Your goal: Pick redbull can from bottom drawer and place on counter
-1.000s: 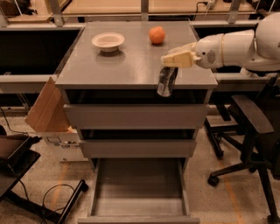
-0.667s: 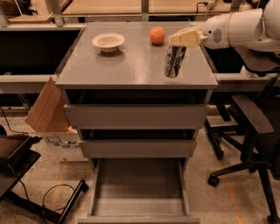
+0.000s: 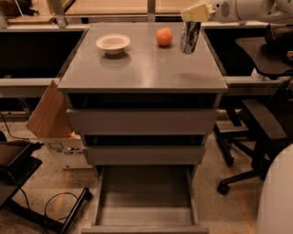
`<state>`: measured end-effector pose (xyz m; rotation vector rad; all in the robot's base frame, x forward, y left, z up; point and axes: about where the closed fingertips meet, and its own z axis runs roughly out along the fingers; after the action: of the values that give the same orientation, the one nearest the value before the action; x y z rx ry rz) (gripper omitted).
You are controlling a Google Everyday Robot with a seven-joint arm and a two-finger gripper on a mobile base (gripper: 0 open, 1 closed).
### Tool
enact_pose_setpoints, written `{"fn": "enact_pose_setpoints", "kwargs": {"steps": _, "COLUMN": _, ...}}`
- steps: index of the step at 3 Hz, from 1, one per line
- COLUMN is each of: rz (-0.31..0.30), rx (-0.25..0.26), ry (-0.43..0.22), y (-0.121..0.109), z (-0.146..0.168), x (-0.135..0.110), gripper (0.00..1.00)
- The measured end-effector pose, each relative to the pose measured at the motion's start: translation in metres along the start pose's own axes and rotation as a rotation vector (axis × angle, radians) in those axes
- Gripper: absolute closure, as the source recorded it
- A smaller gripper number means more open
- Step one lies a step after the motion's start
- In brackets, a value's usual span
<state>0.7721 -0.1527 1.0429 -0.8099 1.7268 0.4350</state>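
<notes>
Gripper [image 3: 197, 13] positioned at top right, over far right part of counter [image 3: 142, 68], clenched on top of redbull can [image 3: 190, 37]. Can held slightly tilted, near orange fruit [image 3: 164, 36]; contact with counter not discernible. Bottom drawer [image 3: 144, 201] seen open.

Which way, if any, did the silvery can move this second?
Yes. The redbull can, its top in the gripper, went from the front right edge of the counter toward the back, now beside the orange fruit.
</notes>
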Motion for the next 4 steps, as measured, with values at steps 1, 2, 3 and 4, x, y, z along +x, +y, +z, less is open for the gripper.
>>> {"fn": "enact_pose_setpoints", "kwargs": {"steps": 1, "rz": -0.009, "rx": 0.012, "ry": 0.041, "y": -0.01, "z": 0.028, "x": 0.015, "gripper": 1.0}}
{"fn": "enact_pose_setpoints", "kwargs": {"steps": 2, "rz": -0.022, "rx": -0.008, "ry": 0.099, "y": -0.009, "z": 0.066, "x": 0.046, "gripper": 1.0}}
{"fn": "enact_pose_setpoints", "kwargs": {"steps": 3, "rz": -0.014, "rx": -0.049, "ry": 0.101, "y": -0.002, "z": 0.087, "x": 0.072, "gripper": 1.0}}
{"fn": "enact_pose_setpoints", "kwargs": {"steps": 4, "rz": -0.014, "rx": -0.052, "ry": 0.102, "y": -0.001, "z": 0.089, "x": 0.073, "gripper": 0.82}}
